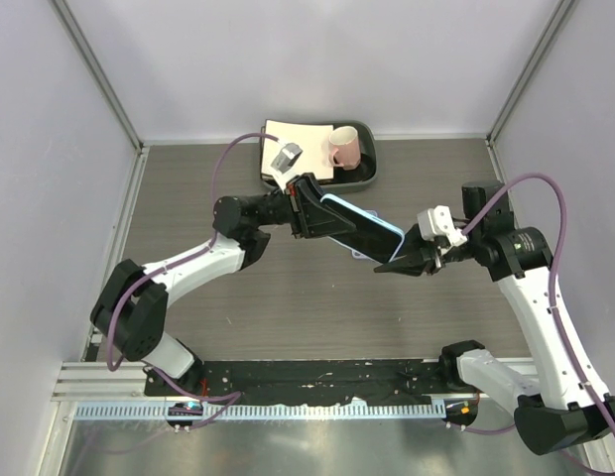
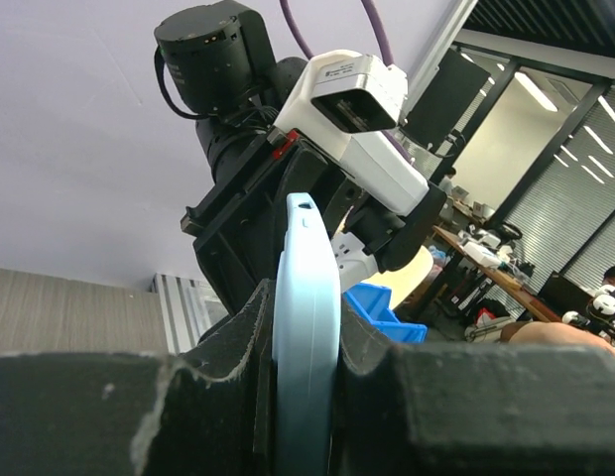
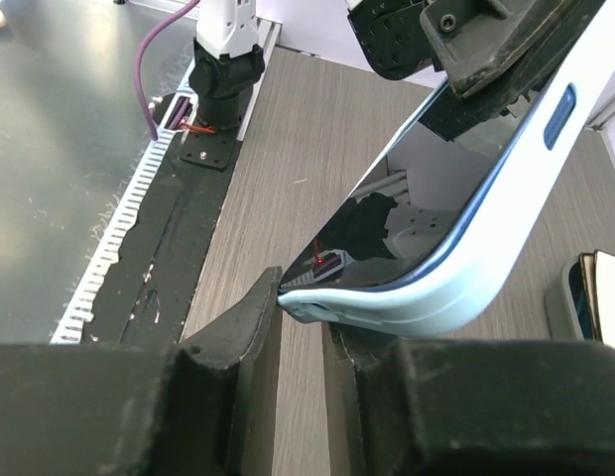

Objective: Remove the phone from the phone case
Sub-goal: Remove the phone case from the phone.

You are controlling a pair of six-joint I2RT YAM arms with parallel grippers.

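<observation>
We are clamping our left claw (image 1: 309, 210) tight on one end of the pale blue phone case (image 1: 359, 226), holding it in the air above the worktop (image 1: 288, 297). The phone (image 3: 427, 188) is sitting inside it, dark screen showing. Our right claw (image 1: 402, 262) is pinching the opposite corner, jaws nearly closed.

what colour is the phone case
Pale blue. The phone case shows best in the right wrist view, wrapped round the black-screened phone.
</observation>
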